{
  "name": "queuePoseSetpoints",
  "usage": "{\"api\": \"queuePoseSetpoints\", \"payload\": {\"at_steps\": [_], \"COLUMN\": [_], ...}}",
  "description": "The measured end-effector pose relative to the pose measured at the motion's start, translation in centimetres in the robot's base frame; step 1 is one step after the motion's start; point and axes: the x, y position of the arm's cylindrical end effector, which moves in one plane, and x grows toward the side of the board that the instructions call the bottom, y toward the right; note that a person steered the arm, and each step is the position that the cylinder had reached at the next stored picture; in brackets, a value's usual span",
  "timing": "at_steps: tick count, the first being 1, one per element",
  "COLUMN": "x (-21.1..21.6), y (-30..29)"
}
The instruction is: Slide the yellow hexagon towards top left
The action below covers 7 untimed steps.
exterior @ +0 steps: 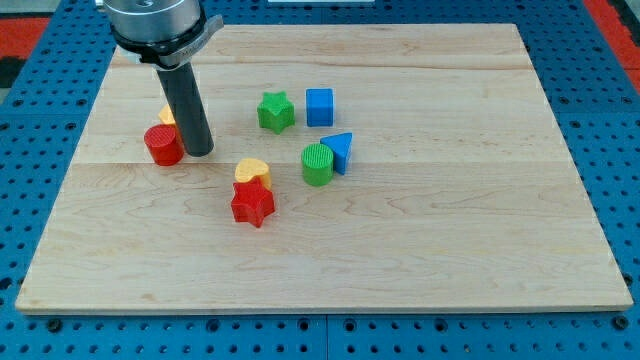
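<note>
The yellow hexagon (167,116) is mostly hidden behind my dark rod at the view's left; only a small yellow edge shows above a red cylinder (163,145). My tip (198,153) rests on the board just right of the red cylinder and just below-right of the yellow hexagon. It looks close to both; contact cannot be told.
A yellow heart-like block (253,170) sits on the board just behind a red star (252,203) near the middle. A green star (276,111), a blue cube (319,106), a green cylinder (317,164) and a blue triangle (340,150) lie to the right. The wooden board (450,220) ends in blue pegboard.
</note>
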Motion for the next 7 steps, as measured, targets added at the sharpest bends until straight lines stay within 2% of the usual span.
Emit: {"api": "queuePoseSetpoints", "payload": {"at_steps": [2,4,5,6,7], "x": [-4.7,-4.7,-7.0,-3.7,-3.1], "y": [-0.8,-0.3,-1.6,-6.9,-8.4]}}
